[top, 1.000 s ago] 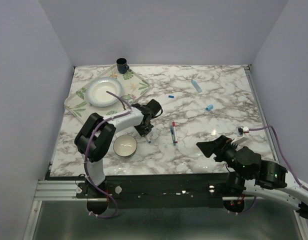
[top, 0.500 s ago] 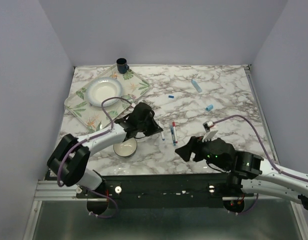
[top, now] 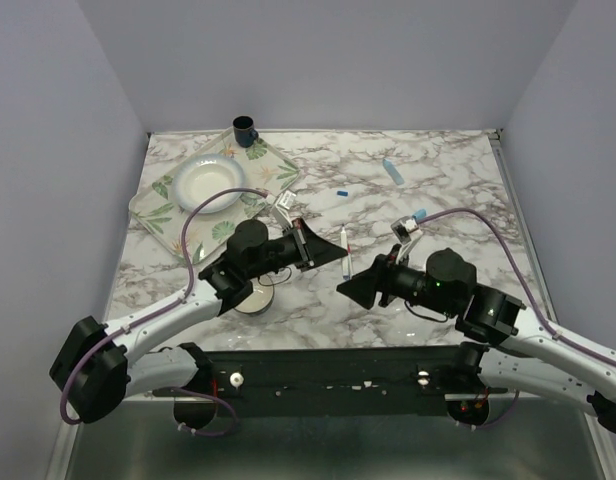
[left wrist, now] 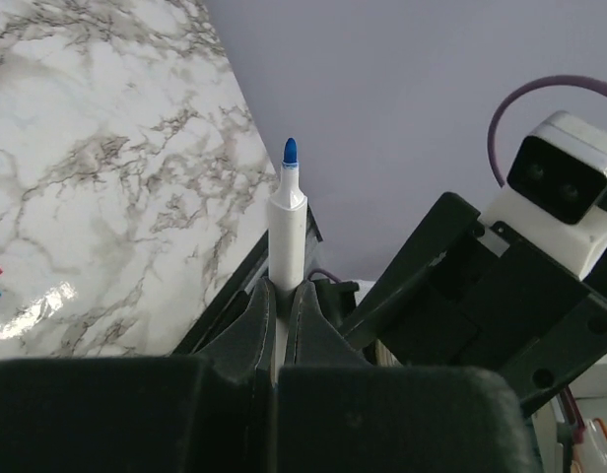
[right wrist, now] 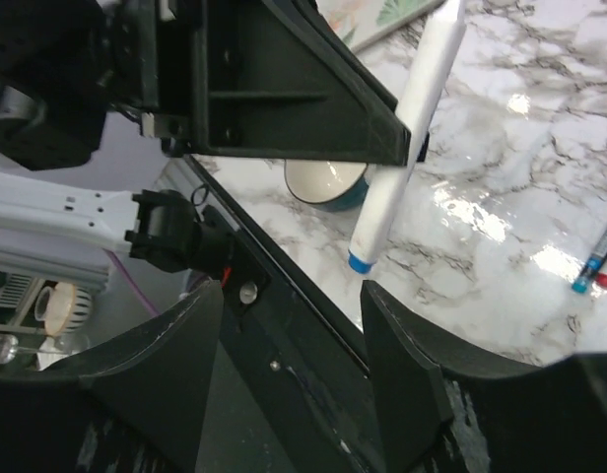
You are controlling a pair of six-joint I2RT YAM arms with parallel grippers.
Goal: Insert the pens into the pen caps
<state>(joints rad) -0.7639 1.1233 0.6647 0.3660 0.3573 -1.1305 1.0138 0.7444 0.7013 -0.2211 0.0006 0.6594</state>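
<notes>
My left gripper is shut on a thin white pen and holds it above the marble near the table's middle. The left wrist view shows its blue tip sticking out past the left gripper. In the right wrist view the same pen hangs slanted, its blue butt end just beyond my right gripper, whose fingers are open with nothing between them. My right gripper sits just below and right of the left one. A light blue pen, a light blue cap and a dark blue cap lie farther back.
Two thin pieces with blue and red ends lie on the marble under the right arm. A small bowl sits under the left arm. A floral tray with a white plate and a dark cup stand at the back left.
The left arm has stretched out and carried the pen up and right, off the table. The right arm has swung left to meet it, and its jaws have narrowed.
</notes>
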